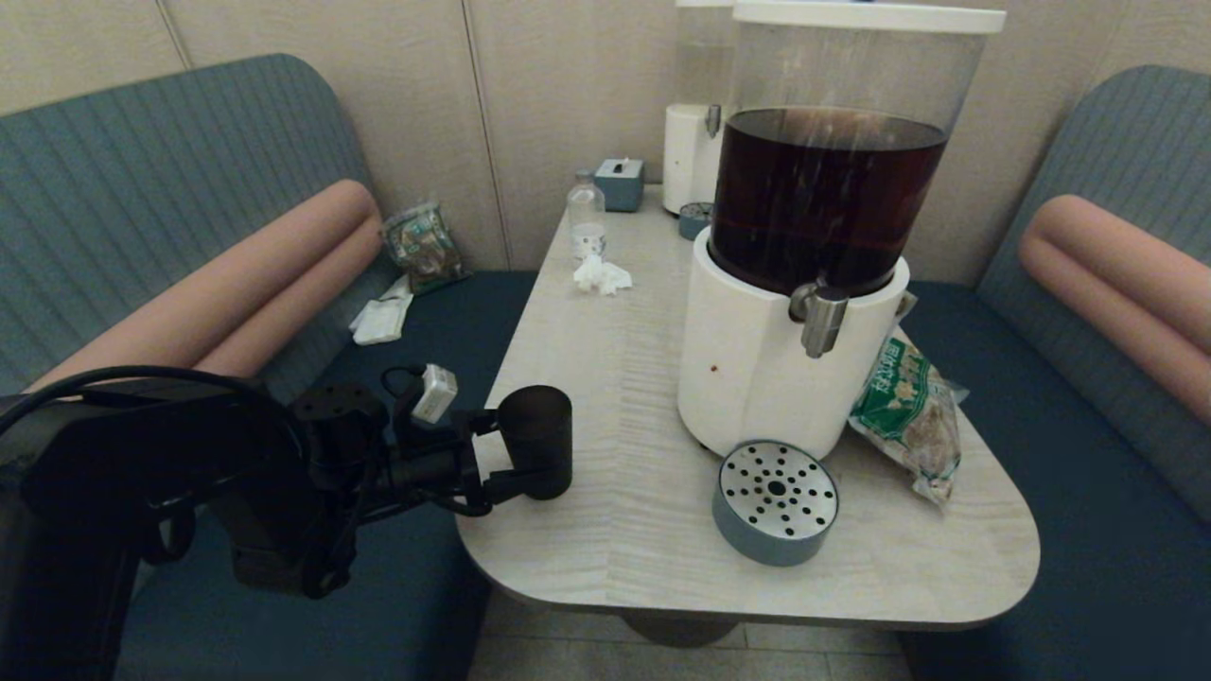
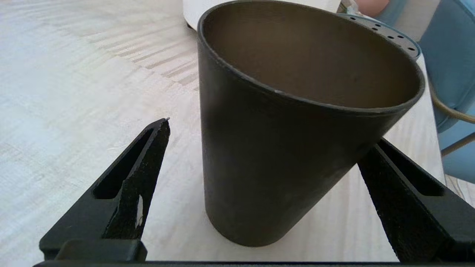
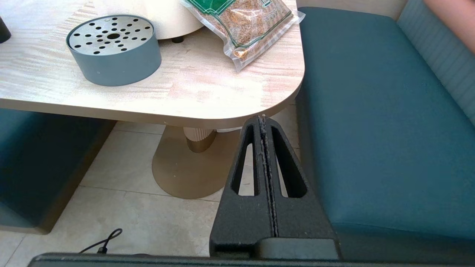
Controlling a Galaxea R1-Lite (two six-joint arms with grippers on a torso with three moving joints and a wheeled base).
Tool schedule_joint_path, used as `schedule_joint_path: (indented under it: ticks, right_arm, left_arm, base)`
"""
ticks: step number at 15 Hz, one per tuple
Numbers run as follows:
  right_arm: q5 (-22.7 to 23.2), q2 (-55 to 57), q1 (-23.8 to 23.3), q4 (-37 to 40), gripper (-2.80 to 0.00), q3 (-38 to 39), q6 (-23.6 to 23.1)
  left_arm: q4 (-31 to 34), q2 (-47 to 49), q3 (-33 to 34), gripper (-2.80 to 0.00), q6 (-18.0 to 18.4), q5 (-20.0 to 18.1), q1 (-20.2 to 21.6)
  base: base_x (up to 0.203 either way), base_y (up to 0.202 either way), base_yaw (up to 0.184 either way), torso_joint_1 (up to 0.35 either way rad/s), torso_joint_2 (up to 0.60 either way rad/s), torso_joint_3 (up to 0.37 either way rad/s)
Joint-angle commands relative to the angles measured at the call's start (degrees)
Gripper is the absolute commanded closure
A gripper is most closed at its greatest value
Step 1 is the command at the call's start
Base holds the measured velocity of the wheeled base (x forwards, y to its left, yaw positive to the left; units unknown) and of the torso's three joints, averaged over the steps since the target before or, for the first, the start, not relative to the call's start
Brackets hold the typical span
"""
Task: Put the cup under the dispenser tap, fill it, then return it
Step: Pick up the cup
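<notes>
dispenser tank (image 1: 833, 142) top — cut off

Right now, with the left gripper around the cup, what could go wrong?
1. The left gripper is open around the cup; one finger stands clear, so uneven closing could tip it.
2. The cup stands near the table edge; a nudge might push it off.

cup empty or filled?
Empty: the left wrist view looks into the cup between the open left tool; bare walls, no liquid.
</notes>
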Motion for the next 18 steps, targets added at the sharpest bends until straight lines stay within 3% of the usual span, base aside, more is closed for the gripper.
schedule_joint_path:
  ticks: [1,8,9,18]
  right_arm:
    - [0.0,0.1,0.0,0.0,0.0,0.0,0.0]
    - [0.0,0.0,0.0,0.0,0.0,0.0,0.0]
    - [0.0,0.0,0.0,0.0,0.0,0.0,0.0]
    - [0.0,0.0,0.0,0.0,0.0,0.0,0.1]
  left_arm:
    - [-0.5,-0.3,0.1,-2.8,0.0,-0.3,0.0]
    - [-0.5,-0.2,0.6,-2.8,-0.4,0.7,-0.2]
    - [-0.5,-0.1,0.9,0.0,-0.4,0.8,-0.5]
    - [-0.5,-1.6,1.6,0.0,-0.8,0.9,-0.7]
  base:
    - [0.0,0.0,0.0,0.0,0.0,0.0]
    - [0.0,0.0,0.0,0.0,0.0,0.0]
    - [0.0,0.0,0.0,0.0,0.0,0.0]
    - [0.0,0.0,0.0,0.0,0.0,0.0]
